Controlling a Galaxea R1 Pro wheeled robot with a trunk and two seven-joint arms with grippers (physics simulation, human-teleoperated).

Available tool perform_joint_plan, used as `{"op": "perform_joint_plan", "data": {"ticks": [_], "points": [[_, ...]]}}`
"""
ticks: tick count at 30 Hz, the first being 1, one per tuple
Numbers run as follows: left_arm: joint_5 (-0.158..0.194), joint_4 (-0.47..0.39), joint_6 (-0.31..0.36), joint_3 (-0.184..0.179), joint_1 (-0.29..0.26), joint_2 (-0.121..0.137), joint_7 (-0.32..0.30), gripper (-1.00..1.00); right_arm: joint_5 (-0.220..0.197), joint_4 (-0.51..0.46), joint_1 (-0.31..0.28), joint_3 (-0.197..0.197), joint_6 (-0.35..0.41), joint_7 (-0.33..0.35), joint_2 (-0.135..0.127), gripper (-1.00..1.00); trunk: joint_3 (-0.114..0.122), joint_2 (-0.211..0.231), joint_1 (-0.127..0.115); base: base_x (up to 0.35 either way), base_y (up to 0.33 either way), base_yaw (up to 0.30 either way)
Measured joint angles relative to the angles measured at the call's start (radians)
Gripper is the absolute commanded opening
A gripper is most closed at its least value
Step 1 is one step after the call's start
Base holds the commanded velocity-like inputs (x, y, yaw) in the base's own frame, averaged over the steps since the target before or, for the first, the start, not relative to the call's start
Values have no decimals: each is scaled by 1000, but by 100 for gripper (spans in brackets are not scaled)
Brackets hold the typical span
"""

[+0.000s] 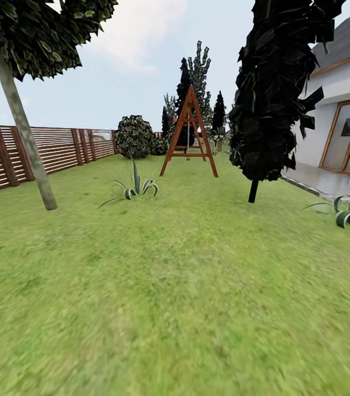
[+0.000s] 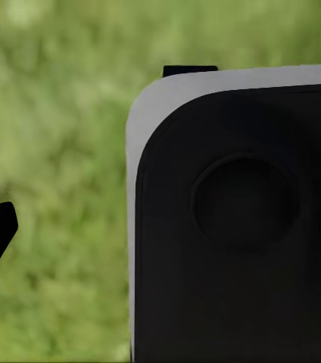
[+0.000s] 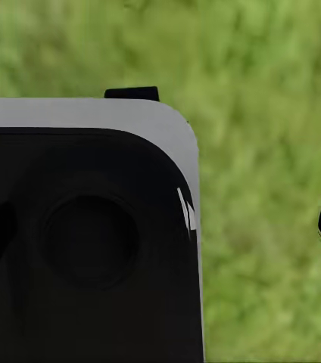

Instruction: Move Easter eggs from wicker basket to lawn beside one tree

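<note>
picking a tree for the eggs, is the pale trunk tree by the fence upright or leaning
Leaning: the tree slants toward the fence.

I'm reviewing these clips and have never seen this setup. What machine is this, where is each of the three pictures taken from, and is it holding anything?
These are simulator renders from a wheeled robot with two arms. The large picture comes from its head camera, looking across the lawn of a fenced garden: a pale-trunked tree at left, a black columnar tree at right, a wooden A-frame further back, and a house at the far right. The two smaller pictures come from cameras near each arm's gripper; both look down at blurred grass past a dark rounded part of the robot. Whether either gripper holds anything cannot be told.
</note>
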Motion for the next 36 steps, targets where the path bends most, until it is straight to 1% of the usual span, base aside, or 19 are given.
{"op": "perform_joint_plan", "data": {"ticks": [36], "points": [[0,0,0,0,0,0,-1,100,0,0,0,0,0,0,0,100,0,0,0,318,0,0]]}}
